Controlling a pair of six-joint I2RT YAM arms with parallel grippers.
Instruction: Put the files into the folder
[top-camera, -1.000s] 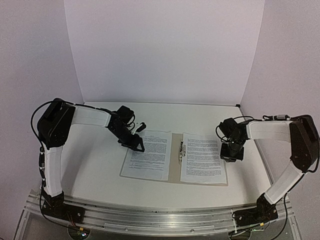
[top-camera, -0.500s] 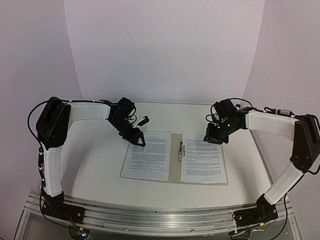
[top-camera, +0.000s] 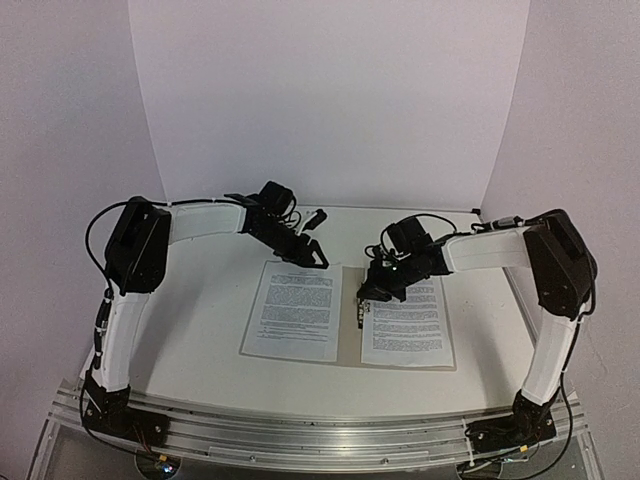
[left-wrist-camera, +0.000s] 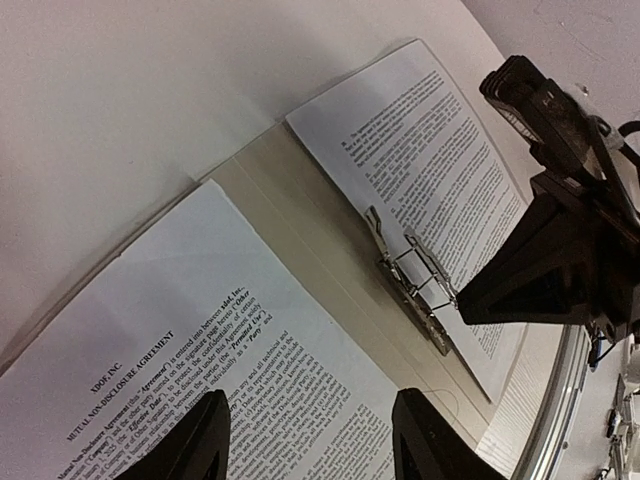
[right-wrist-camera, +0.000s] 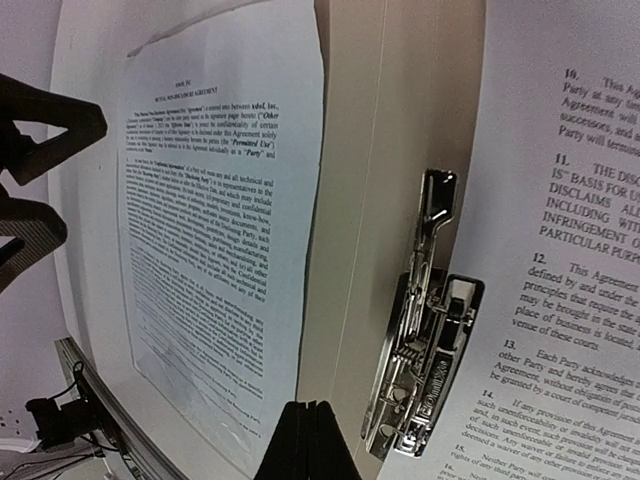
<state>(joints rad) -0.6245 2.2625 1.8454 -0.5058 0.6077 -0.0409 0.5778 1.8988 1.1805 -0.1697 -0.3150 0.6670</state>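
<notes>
- On the tabletop (top-camera: 190, 330) the folder (top-camera: 348, 335) is laid open and flat, its beige inner face shown as a strip along the spine between the files.
- The files are spread over its two covers: the left sheet (top-camera: 293, 310) is laid on the left cover and the right sheet (top-camera: 407, 322) on the right cover. Both are printed side up, and neither is overlapped by the other.
- The metal clip (right-wrist-camera: 425, 330) is seen at the spine, just beside the inner edge of the right sheet; whether that edge is caught under it cannot be told.
- The left gripper (top-camera: 312, 256) is held with its fingers spread apart and nothing between them, above the far edge of the left sheet near that sheet's inner corner. One second earlier it was placed over the sheet's far half, about mid-width, so a shift toward the far edge and the spine is shown.
- The right gripper (top-camera: 366, 294) is pressed closed with nothing held, its tip pointed at the clip and set just beside it; contact cannot be made out. One second earlier it was positioned over the outer edge of the right sheet, so the sheet has been crossed toward the spine.
- The folder and both sheets are found in the same places as in the earlier views.
</notes>
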